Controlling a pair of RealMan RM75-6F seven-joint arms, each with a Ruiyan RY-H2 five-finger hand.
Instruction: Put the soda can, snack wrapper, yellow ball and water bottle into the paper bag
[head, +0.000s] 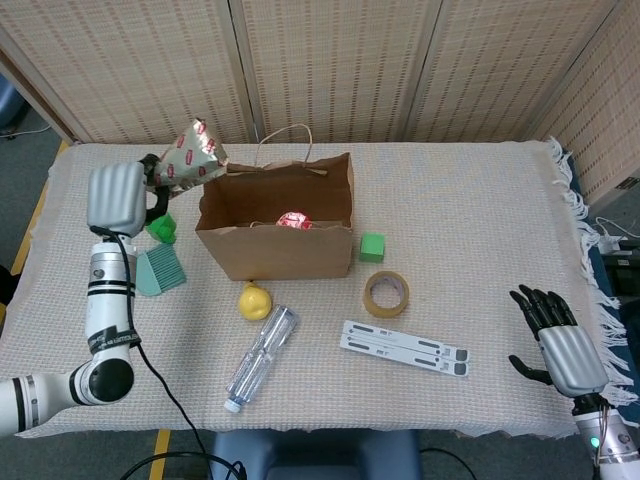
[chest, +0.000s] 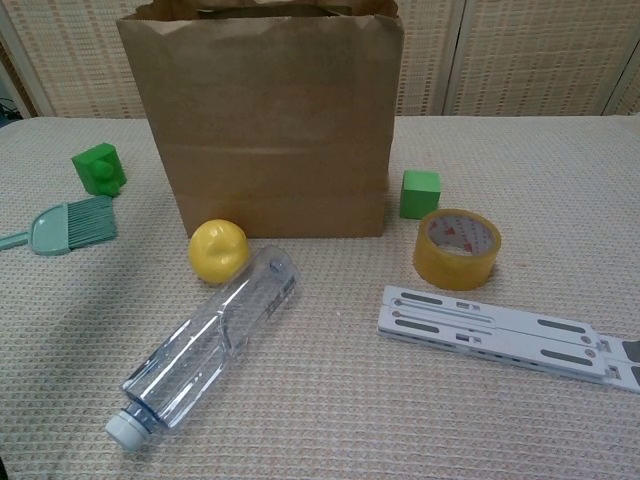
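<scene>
Your left hand (head: 118, 196) is raised above the table just left of the paper bag (head: 277, 217), and it grips the snack wrapper (head: 192, 156), a shiny crumpled piece with red marks that sticks up and to the right from the hand, close to the bag's upper left corner and not inside it. Your right hand (head: 560, 340) hovers above the table's near right edge, well apart from everything else, with its dark fingers (head: 537, 306) spread and nothing in them. The bag stands upright and open in the middle of the table, and in the head view the red top of the soda can (head: 294, 221) shows inside it. In front of the bag, the yellow ball (chest: 218, 250) lies just beside its base, and the water bottle (chest: 207, 343) lies on its side touching or nearly touching the ball, cap toward you. To the left sit a green block (chest: 98, 167) and a teal brush (chest: 68, 226), partly hidden under your left arm in the head view. To the right of the bag you have a small green cube (chest: 420, 193), a roll of tape (chest: 457, 248) near it, and a flat white folding stand (chest: 500, 331) lying nearer you.
</scene>
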